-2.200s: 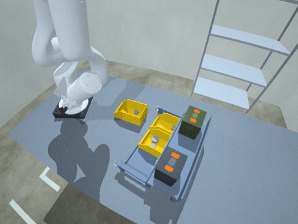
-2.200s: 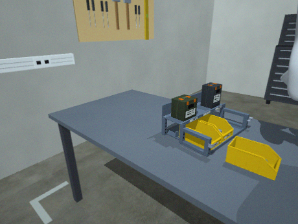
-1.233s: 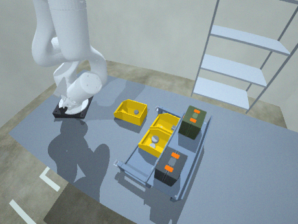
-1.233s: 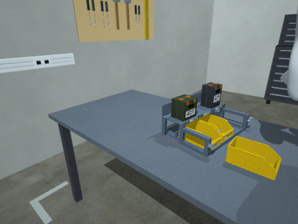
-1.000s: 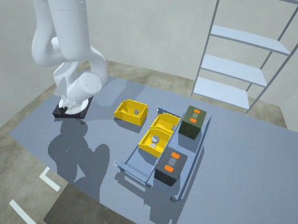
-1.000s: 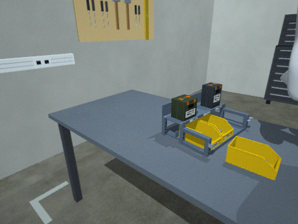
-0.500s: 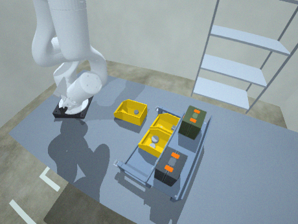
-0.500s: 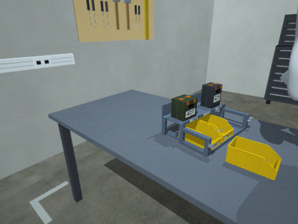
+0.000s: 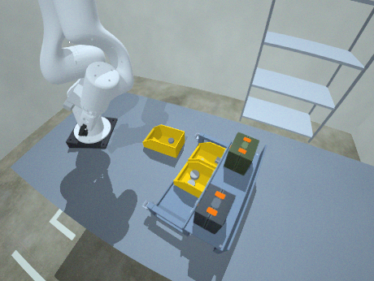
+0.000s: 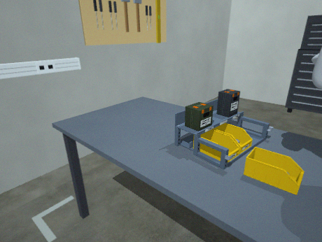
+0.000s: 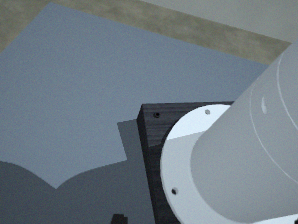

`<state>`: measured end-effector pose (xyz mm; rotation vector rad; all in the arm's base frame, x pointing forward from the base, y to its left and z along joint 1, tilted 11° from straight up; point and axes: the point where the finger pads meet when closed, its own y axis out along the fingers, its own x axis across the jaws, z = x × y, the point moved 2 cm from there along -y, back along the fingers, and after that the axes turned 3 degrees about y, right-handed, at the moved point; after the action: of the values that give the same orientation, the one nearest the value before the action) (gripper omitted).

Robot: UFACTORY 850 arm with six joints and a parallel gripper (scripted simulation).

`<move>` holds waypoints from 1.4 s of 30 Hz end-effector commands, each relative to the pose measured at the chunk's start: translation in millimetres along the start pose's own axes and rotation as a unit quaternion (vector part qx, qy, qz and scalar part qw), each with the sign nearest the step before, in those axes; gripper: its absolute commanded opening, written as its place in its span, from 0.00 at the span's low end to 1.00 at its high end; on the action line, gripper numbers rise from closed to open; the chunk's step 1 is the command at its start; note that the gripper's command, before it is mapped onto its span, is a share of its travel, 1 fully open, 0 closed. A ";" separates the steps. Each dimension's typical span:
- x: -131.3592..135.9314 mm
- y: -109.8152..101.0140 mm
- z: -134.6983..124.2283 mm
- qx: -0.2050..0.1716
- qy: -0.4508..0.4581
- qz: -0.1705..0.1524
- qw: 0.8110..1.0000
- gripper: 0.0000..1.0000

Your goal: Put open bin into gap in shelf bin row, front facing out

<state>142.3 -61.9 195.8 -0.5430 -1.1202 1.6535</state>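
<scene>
White arm [image 9: 81,53] of thick rounded tubes with bulbous joints, small dark screw dots on 1 joint cap; round white flange with holes on a square black base [image 9: 72,141]; dark gripper [image 9: 83,131]
</scene>
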 end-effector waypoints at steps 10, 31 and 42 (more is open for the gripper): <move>13.6 -45.8 -11.7 -0.128 0.025 0.017 0.991 1.00; 26.9 -88.9 -23.5 -0.250 0.049 0.034 0.966 1.00; 40.5 -130.9 -35.9 -0.369 0.072 0.050 0.925 1.00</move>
<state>205.3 -15.9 281.3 -1.0764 -1.5326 1.3031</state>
